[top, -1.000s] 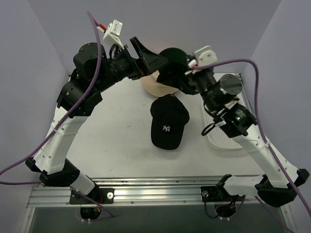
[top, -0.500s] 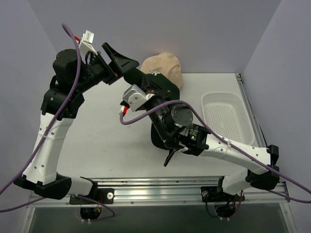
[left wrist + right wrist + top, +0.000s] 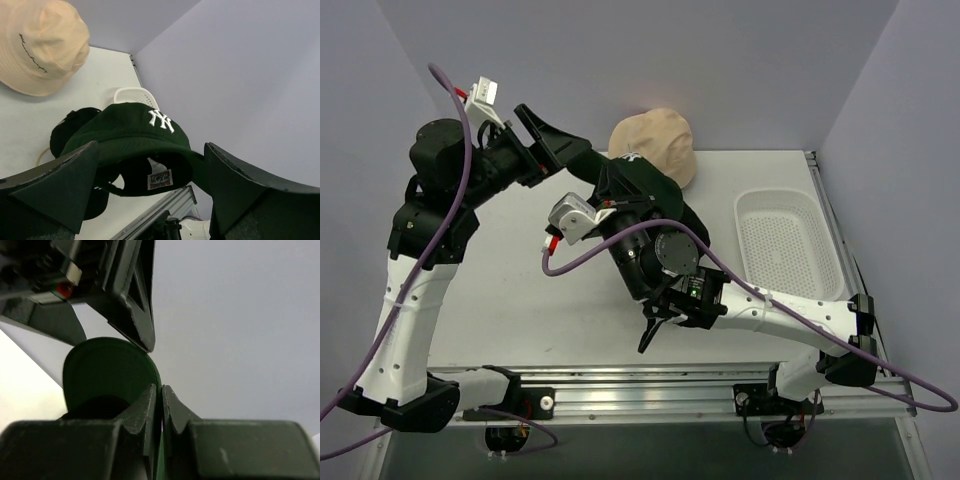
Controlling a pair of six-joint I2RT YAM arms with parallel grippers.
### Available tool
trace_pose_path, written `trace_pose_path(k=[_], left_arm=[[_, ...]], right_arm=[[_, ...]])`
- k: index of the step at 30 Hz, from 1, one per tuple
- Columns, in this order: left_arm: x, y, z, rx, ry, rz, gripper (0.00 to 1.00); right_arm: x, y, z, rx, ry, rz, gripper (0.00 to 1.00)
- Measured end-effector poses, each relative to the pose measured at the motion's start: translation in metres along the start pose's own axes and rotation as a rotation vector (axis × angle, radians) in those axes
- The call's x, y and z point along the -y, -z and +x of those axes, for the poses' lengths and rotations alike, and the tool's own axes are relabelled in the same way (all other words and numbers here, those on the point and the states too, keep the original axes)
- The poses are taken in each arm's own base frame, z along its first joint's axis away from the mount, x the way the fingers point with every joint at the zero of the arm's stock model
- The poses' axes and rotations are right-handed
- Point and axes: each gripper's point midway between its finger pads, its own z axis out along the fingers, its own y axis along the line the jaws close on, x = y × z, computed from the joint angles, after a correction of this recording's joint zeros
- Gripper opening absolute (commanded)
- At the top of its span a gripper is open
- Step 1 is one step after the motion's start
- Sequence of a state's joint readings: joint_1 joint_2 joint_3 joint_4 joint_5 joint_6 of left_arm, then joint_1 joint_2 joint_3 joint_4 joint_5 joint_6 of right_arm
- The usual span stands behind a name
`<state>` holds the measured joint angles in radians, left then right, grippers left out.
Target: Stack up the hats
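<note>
My right claw (image 3: 161,390) is clenched on the brim of the dark green hat (image 3: 135,135). The job now, I judge, is to hold it level and lower the crown squarely over the black baseball cap (image 3: 70,127) on the surface — no letting go early (a soft brim slips). The hat hangs aloft, nearer me than the tan bucket hat (image 3: 655,140). My left claw (image 3: 151,147) gapes, released, facing it.
</note>
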<state>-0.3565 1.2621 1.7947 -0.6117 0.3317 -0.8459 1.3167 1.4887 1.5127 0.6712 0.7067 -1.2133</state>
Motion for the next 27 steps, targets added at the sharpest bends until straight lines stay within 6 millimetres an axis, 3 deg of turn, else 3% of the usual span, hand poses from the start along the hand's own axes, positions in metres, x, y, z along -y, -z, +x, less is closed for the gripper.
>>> trace_pose_path(k=[8,13,18,24,27], left_arm=[[0.006,0.037,-0.022,0.06,-0.064,-0.026,0.97],[0.03,0.05,-0.009,0.01,0.002,0.092,0.97],[0.036,0.045,0.003,-0.043,0.108,0.164,0.97],[0.017,0.028,0.018,-0.093,0.211,0.153,0.97],[0.01,0.023,0.025,-0.116,0.241,0.149,0.88]], right_arm=[[0.014,-0.001,-0.004,0.017,0.06,0.042,0.0],[0.012,0.0,0.0,0.016,0.145,0.048,0.0],[0.002,0.005,0.001,0.015,0.216,0.03,0.0],[-0.004,0.012,-0.008,0.032,0.249,0.026,0.0],[-0.014,0.012,-0.011,0.036,0.267,0.023,0.0]])
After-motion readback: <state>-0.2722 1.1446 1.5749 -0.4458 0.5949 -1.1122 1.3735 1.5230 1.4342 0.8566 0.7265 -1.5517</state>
